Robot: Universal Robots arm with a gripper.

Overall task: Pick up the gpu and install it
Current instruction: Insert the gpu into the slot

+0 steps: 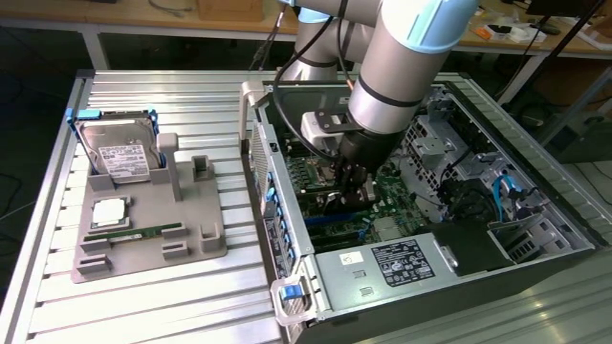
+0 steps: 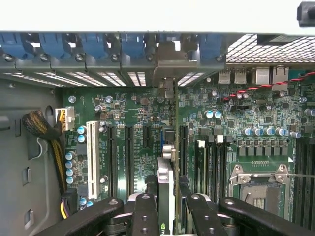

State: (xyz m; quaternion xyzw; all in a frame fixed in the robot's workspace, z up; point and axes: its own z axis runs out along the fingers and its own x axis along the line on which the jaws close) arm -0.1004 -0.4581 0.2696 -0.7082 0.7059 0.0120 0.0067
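Hand (image 1: 350, 188) was down inside the open PC case (image 1: 535, 240), clamped on the gpu (image 2: 166, 169), with one black finger (image 2: 145, 216) on each face of the card. In the wrist view the gpu showed edge-on: a thin flat board, dark green at the edge near the hand, with a small silver metal part on one face. It ran straight toward the rear wall of the case. The gpu stood on edge over the motherboard (image 2: 133, 113), in line with the long black expansion slots, between them and the RAM slots (couldn't tell whether the bottom edge was seated in a slot).

Motherboard was dark green and densely populated, with silver-and-blue can capacitors, one white plastic slot (image 2: 92, 157) and a bare metal-framed CPU socket (image 2: 258, 189). A row of blue plastic latches (image 2: 98, 46) ran along the rear wall, above perforated metal slot covers. A boxy silver power supply (image 1: 392, 261) with a black label sat at the near end of the case.

On the ribbed aluminium tabletop (image 1: 143, 312), at the exterior view's left, sat a grey moulded fixture (image 1: 191, 244). It carried a silver hard drive (image 1: 120, 154) with a white label propped upright, a square CPU (image 1: 108, 213) and a narrow green RAM stick (image 1: 134, 233).
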